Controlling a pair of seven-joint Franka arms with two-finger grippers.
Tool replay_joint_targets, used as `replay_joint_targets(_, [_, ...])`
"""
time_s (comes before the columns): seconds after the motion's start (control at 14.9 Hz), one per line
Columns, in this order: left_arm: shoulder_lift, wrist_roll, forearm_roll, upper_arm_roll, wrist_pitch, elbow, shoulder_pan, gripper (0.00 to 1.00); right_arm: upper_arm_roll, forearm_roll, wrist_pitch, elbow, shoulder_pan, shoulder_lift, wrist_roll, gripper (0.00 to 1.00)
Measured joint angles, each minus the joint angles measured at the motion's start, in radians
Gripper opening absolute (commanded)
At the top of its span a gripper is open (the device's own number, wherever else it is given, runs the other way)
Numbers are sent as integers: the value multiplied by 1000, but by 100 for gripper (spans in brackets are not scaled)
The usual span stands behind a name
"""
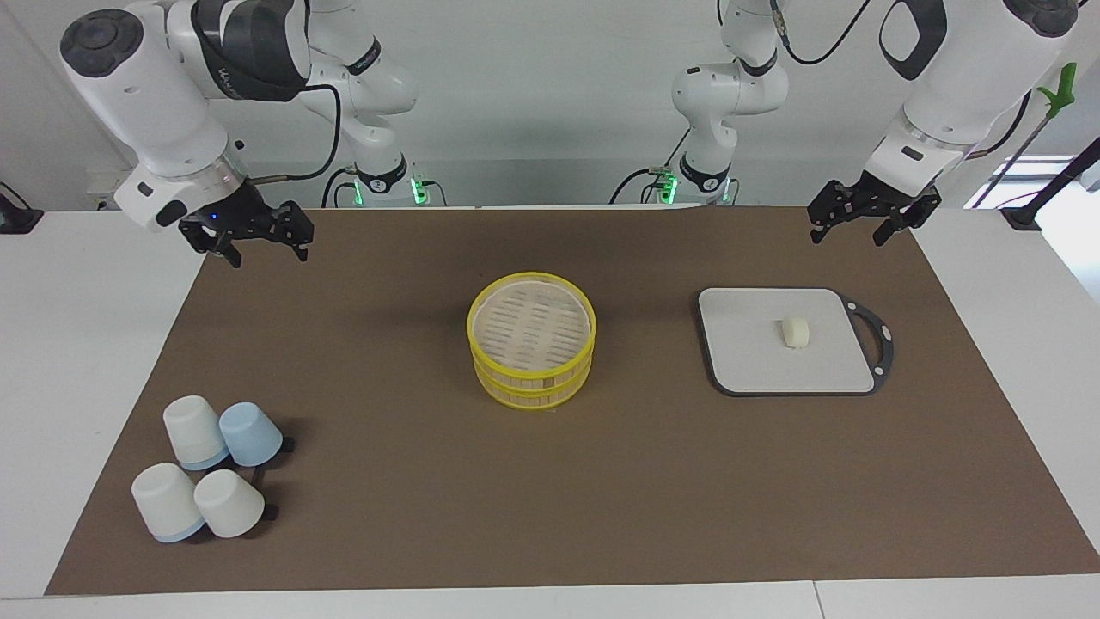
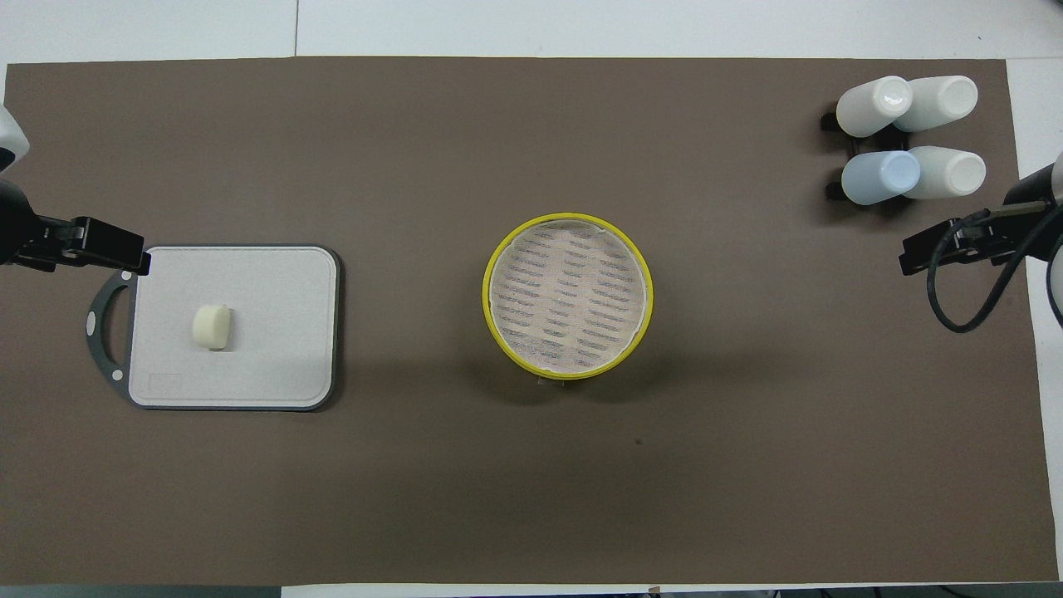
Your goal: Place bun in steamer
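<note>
Brown mat covers your white surface (image 1: 51, 344); steamer (image 1: 532, 340) mid-frame, bun (image 1: 795, 332) on the grey tray (image 1: 748, 361) centre-right. Left gripper (image 1: 870, 225) upper right, right gripper (image 1: 258, 245) upper left, both fingers spread, empty.

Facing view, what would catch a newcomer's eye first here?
The yellow-rimmed steamer at the middle of the brown mat, lid off. Next, the small cream bun alone on the grey tray toward the left arm's end, then the cluster of upturned cups toward the right arm's end.

bun (image 1: 795, 332) on grey tray (image 1: 756, 365), steamer (image 1: 532, 340) mid-mat (open), cups (image 1: 209, 468)
</note>
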Motion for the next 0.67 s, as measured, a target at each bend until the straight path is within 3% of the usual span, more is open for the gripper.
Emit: replay_joint_targets(0.67, [-10, -2, 1, 60, 4, -49, -1, 100, 0, 0, 0, -6, -4, 0, 68, 100])
